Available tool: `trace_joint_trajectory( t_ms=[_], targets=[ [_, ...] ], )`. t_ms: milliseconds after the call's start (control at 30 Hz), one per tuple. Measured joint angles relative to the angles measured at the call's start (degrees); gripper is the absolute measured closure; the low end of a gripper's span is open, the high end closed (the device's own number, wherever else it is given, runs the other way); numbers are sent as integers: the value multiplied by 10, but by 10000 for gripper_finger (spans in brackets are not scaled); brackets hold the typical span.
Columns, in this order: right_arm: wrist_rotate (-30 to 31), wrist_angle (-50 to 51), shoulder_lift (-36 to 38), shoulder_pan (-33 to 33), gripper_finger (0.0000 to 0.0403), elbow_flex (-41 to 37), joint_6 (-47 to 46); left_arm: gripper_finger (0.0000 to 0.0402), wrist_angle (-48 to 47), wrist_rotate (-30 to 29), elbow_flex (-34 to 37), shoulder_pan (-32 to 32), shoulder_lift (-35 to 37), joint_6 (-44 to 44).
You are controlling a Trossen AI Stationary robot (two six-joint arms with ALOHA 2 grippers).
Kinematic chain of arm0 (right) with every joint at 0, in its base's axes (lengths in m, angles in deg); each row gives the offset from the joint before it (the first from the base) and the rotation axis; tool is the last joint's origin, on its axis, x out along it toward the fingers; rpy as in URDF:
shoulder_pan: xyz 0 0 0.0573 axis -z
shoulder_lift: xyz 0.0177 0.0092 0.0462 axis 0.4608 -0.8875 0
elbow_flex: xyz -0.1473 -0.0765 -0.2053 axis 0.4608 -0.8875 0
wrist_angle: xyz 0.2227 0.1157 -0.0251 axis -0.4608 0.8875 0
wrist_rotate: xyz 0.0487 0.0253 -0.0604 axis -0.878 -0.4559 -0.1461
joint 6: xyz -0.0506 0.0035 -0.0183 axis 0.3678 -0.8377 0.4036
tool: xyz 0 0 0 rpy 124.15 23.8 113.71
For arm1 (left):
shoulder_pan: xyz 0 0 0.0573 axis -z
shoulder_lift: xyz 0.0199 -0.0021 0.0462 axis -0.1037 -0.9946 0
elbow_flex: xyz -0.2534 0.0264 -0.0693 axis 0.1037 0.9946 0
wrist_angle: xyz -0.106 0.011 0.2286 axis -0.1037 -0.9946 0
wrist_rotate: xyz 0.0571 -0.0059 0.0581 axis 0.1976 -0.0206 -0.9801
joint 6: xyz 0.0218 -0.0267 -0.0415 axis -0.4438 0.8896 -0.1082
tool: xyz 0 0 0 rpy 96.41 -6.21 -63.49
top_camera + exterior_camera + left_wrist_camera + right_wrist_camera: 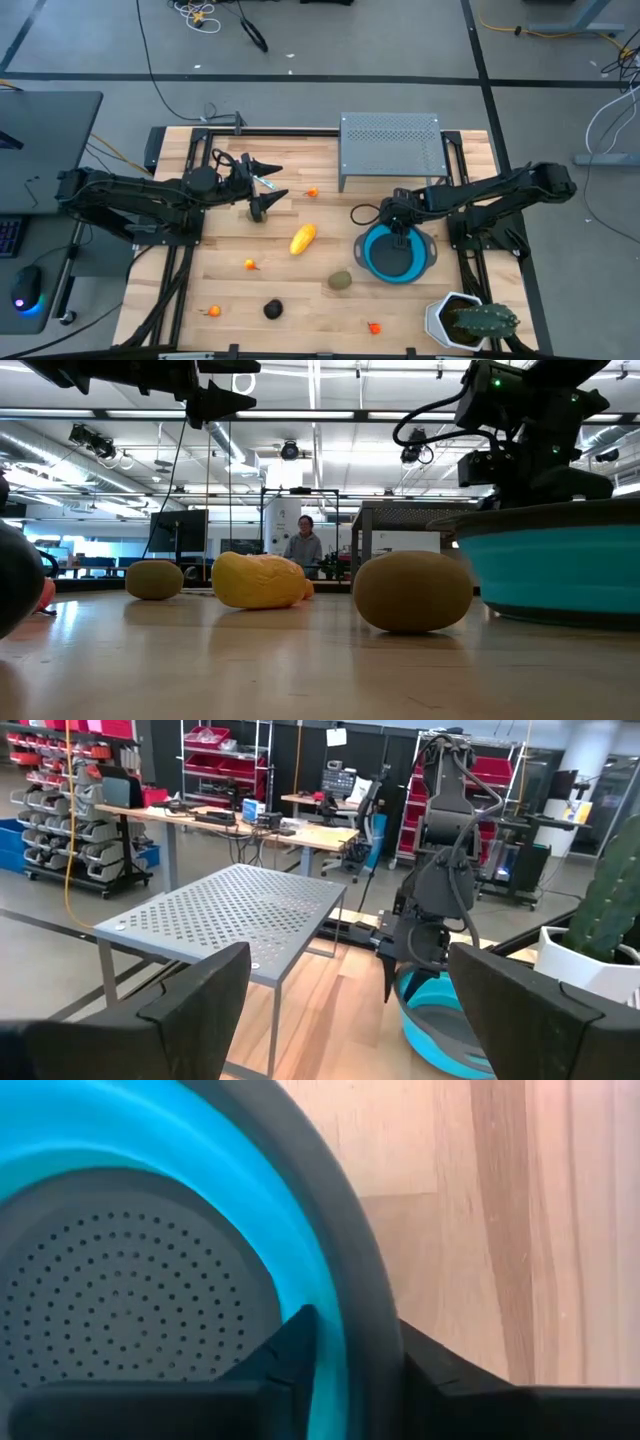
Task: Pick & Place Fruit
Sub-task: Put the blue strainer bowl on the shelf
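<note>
Fruit lies scattered mid-table: the yellow oblong (302, 239) sits just right of the left gripper (264, 183), whose fingers are spread and empty, long axis slanting far-right. The right gripper (401, 236) is closing on the blue bowl's rim (330, 1280).

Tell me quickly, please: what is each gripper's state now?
Left gripper: open, holding nothing, above the table.
Right gripper: fingers either side of the blue bowl rim, one inside, one outside; still closing on it.
</note>
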Motion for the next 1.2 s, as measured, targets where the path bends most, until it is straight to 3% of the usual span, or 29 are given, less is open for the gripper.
trace_joint_trajectory(
  t_ms=[200, 800, 1033, 1200],
  targets=[
    [-12, -7, 1, 0, 352, 0, 1, 54, 0, 0, 0, 0, 0, -4],
    [-36, -22, 0, 7, 374, 5, -71, 54, 0, -1, 0, 0, 0, -9],
    [-66, -34, 3, 7, 380, 65, -97, 54, 0, -5, 0, 0, 0, -9],
    [-61, 23, 8, 7, 380, 134, -87, 54, 0, -5, 0, 0, 0, -14]
  ],
)
